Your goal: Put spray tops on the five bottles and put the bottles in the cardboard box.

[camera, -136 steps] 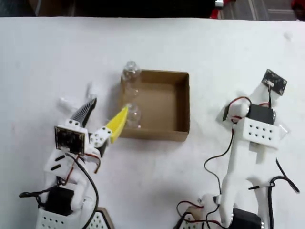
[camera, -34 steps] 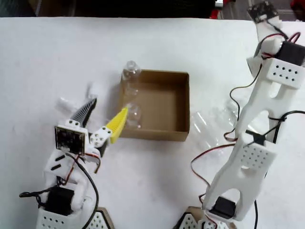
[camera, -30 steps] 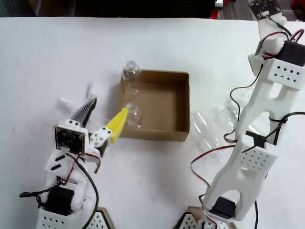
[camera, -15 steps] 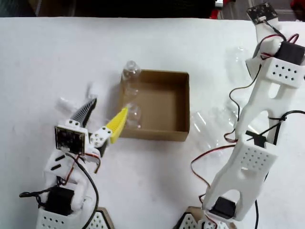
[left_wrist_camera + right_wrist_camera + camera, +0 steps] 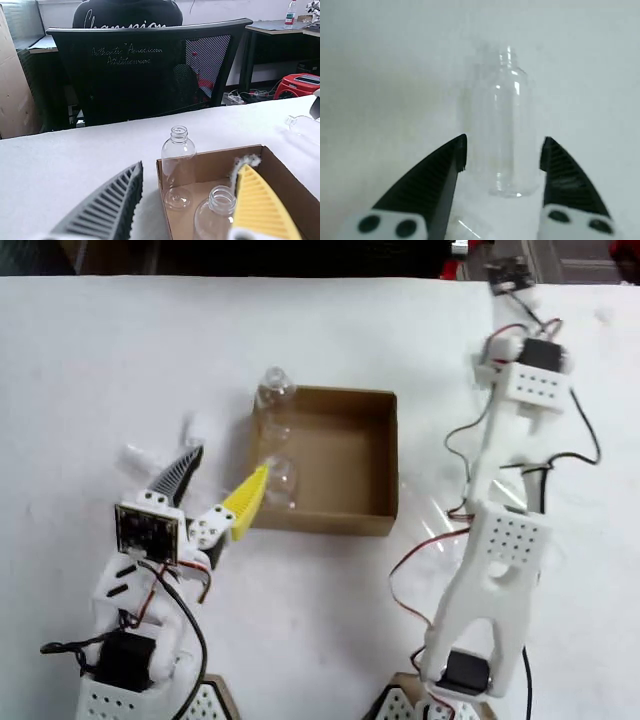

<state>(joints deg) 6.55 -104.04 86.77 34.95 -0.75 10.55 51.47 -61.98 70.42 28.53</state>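
Right end effector [image 5: 504, 145], fingers apart, flanks a clear bottle [image 5: 500, 100] on the white surface [image 5: 100, 340] (its arm stretches to the high view's upper right). Left end effector [image 5: 230, 460], also spread, sits left of centre at the cardboard box [image 5: 320, 523], where 2 capless bottles [image 5: 178, 152] stand.

The white tabletop [image 5: 320, 330] carries everything. An open cardboard box [image 5: 325, 523] sits flat near its middle. On the left arm's side of the box, a few small white pieces [image 5: 135, 455] lie on the surface, too pale to make out clearly. On the right arm's side, just beside the box, clear plastic [image 5: 428, 512] glints faintly. Farther back on that side, a clear uncapped bottle [image 5: 301, 125] lies on its side on bare tabletop.
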